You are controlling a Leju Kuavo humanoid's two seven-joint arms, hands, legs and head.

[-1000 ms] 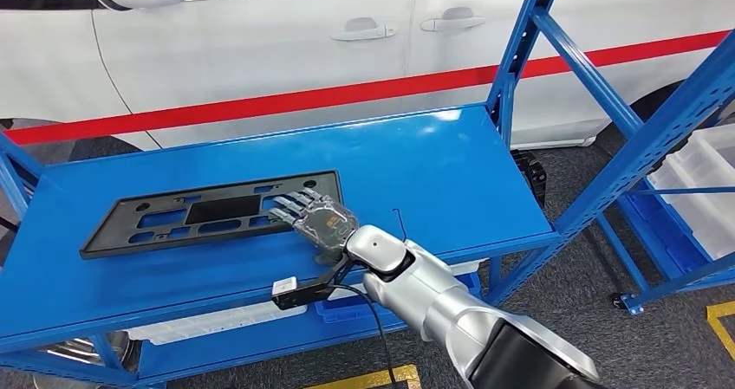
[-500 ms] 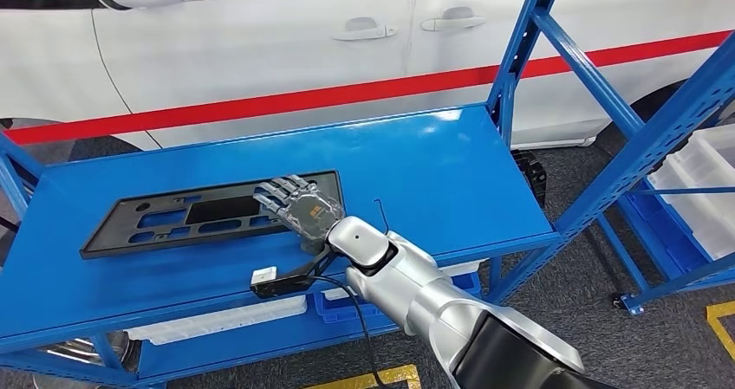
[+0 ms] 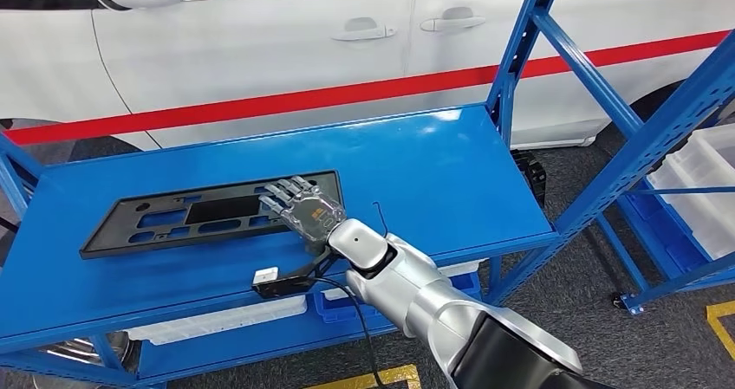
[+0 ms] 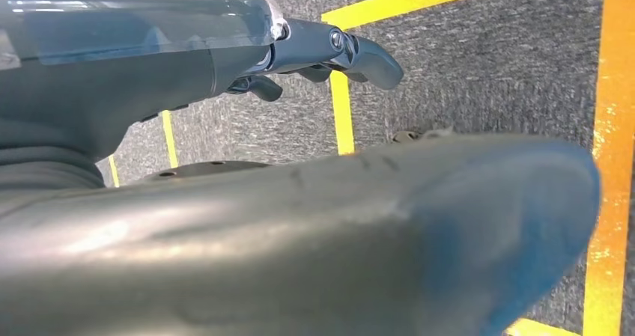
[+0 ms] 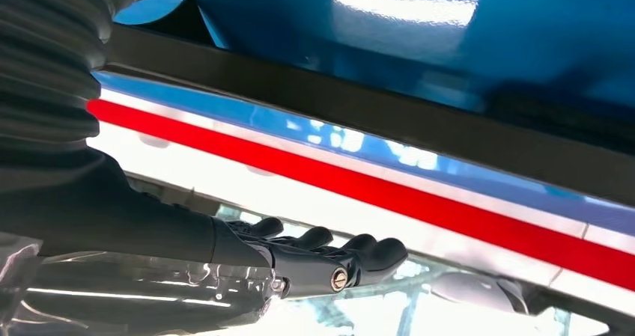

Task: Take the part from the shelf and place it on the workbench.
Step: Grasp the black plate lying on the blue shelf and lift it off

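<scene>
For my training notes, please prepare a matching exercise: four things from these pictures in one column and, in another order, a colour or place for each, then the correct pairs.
Column 1:
1. flat black plastic part with cut-outs
2. metal shelf surface
3. stripe on the white car
4. robot's right hand

Column 2:
A. red
B. over the part's right end
C. lying on the shelf's left half
D. glossy blue

Pairs: 1-C, 2-D, 3-A, 4-B
</scene>
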